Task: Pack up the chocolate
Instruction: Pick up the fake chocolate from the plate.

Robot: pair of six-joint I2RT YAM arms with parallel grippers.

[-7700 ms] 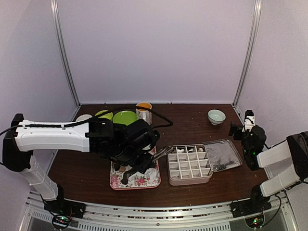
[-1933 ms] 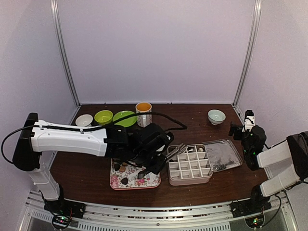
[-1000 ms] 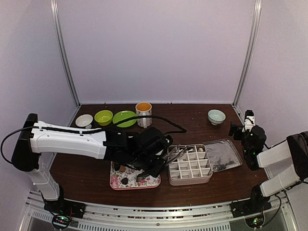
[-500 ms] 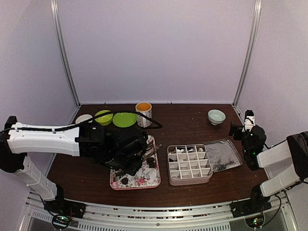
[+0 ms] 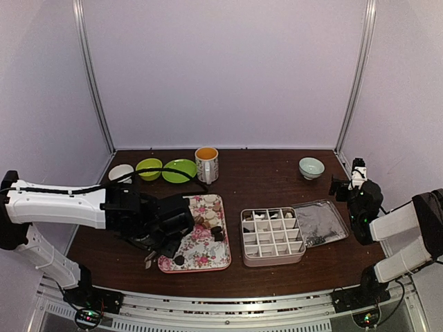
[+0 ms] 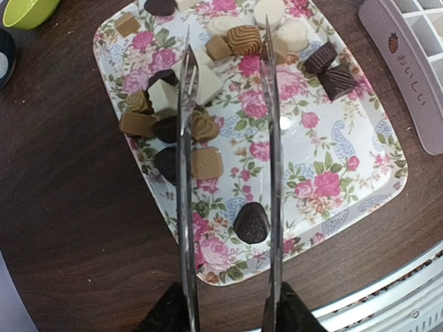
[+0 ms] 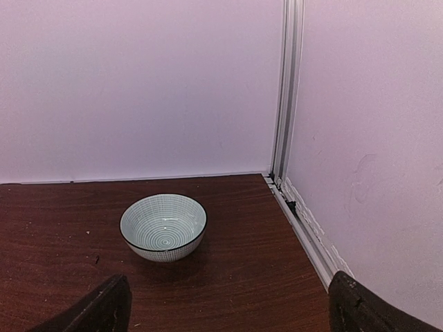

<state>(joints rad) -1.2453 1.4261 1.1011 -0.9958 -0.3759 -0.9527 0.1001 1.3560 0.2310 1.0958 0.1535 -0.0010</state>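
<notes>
just beyond left tool [image 6: 225, 319], chocolate [image 6: 250, 223] on tray [image 6: 332, 173] between tongs [image 6: 184, 207]

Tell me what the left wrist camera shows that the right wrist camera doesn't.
Only left wrist: the floral tray of chocolates, the open metal tongs over it, a compartment box's edge. Only right wrist: a pale striped bowl near the wall corner. Both: the dark wooden table.
</notes>
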